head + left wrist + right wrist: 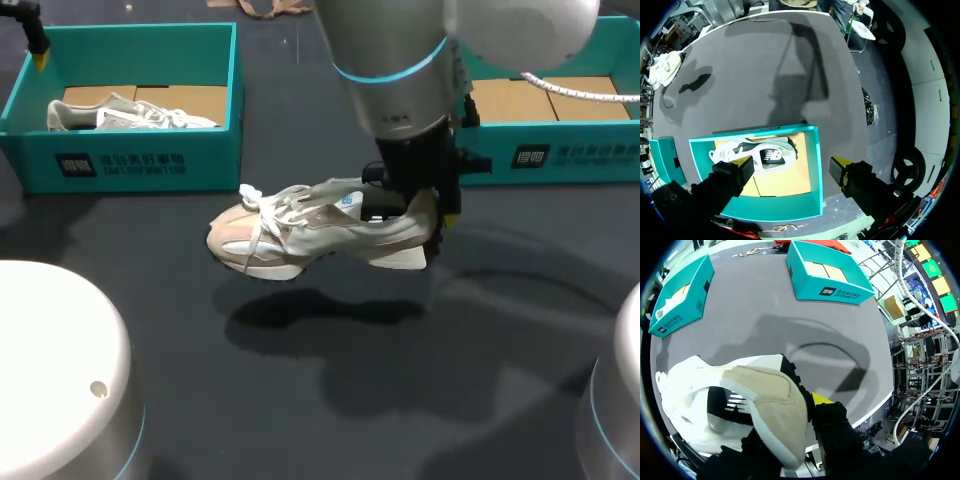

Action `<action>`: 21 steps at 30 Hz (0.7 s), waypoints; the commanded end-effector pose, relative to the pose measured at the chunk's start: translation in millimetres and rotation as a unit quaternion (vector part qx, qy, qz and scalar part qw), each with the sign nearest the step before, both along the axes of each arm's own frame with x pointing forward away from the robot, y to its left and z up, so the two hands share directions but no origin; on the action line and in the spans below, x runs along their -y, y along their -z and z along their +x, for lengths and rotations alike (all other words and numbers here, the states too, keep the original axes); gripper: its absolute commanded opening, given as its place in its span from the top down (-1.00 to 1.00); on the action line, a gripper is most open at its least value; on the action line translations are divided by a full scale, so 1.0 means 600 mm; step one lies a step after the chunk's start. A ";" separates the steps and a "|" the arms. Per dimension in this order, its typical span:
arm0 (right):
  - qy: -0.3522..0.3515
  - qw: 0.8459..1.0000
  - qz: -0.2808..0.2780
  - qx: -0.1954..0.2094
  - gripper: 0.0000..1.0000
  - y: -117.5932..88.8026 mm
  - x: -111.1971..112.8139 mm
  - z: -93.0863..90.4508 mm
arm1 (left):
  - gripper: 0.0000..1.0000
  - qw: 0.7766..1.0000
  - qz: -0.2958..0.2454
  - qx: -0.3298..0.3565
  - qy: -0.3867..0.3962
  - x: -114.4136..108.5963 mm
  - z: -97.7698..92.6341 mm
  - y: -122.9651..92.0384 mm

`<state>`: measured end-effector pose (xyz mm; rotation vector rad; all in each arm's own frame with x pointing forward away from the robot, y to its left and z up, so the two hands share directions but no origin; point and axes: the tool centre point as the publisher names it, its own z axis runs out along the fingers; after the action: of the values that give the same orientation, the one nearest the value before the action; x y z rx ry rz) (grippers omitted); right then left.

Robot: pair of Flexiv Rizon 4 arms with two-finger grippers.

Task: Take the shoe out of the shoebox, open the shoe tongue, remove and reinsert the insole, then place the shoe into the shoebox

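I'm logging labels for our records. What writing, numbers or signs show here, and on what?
Left shoebox front: white print, too blurred to read.
Right shoebox front: white print, too blurred.
Boxed shoe in the left one: side emblem, no legible words.
Held shoe: blue patch inside, unreadable.

Beige-and-white laced shoe (300,235): held clear of the desk (300,400), roughly level, toe leftward, heel clamped in the right pincer (432,222). Open teal left shoebox (130,165) and right shoebox (560,155) stand behind it.
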<state>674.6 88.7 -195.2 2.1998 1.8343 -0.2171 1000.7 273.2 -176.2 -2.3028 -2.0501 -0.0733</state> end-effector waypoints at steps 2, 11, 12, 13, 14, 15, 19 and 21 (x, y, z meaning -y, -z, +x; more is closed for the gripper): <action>0.011 1.000 0.007 0.002 1.00 0.078 -0.014 -0.008 | -1.00 1.000 0.001 0.001 0.001 -0.001 0.000 0.000; 0.004 1.000 0.019 -0.004 1.00 0.155 -0.007 0.005 | -1.00 1.000 0.001 0.001 0.001 -0.001 0.000 0.000; 0.004 1.000 0.019 -0.010 1.00 0.163 -0.005 0.005 | -1.00 1.000 0.001 0.001 0.001 -0.001 0.000 0.000; 0.006 1.000 0.025 -0.011 1.00 0.169 -0.003 0.004 | -1.00 1.000 0.001 0.001 0.001 -0.001 0.000 0.000; 0.012 0.999 0.028 -0.017 1.00 0.179 0.000 0.002 | -1.00 1.000 0.001 0.001 0.001 -0.001 0.000 0.000; 0.015 0.999 0.030 -0.021 1.00 0.185 0.002 0.001 | -1.00 1.000 0.001 0.001 0.001 -0.001 0.000 0.000; 0.014 0.999 0.041 -0.021 1.00 0.209 0.008 -0.004 | -1.00 1.000 0.001 0.001 0.001 -0.001 0.000 0.000; 0.012 0.999 0.042 -0.023 1.00 0.220 0.010 -0.005 | -1.00 1.000 0.001 0.001 0.001 -0.001 0.000 0.000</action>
<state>673.8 87.8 -314.5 2.2844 1.8607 -0.2199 1000.7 273.2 -176.2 -2.3028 -2.0499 -0.0732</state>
